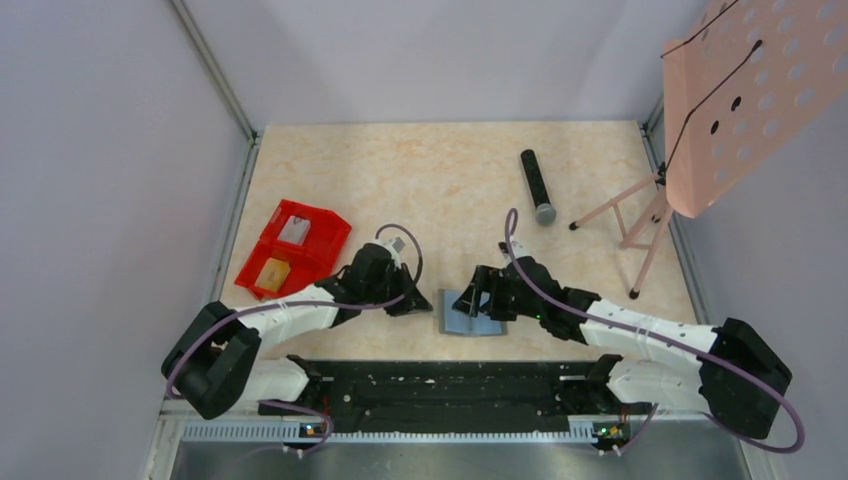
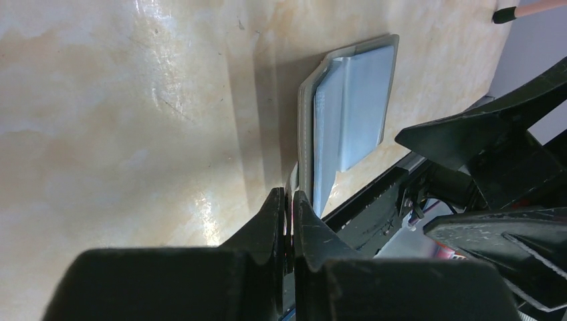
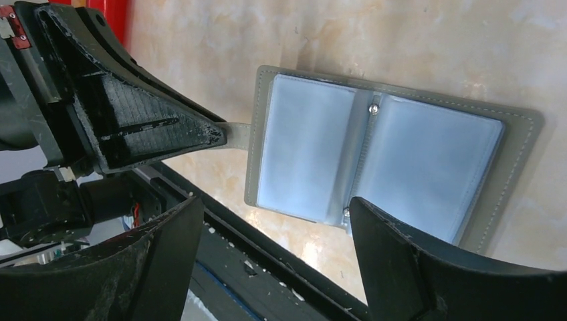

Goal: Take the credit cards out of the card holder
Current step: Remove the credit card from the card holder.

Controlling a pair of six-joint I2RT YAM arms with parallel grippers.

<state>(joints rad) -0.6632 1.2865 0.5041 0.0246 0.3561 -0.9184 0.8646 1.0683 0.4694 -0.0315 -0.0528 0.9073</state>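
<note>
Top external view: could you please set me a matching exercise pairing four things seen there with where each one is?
Things:
1. card holder
2. red bin
3. microphone
4. music stand

Places:
A. far side, right of centre, lying down
B. left side, set at an angle
C. near edge, centre, lying open
D. right edge, upper corner of the view

Pairs: 1-C, 2-B, 3-A, 4-D
</note>
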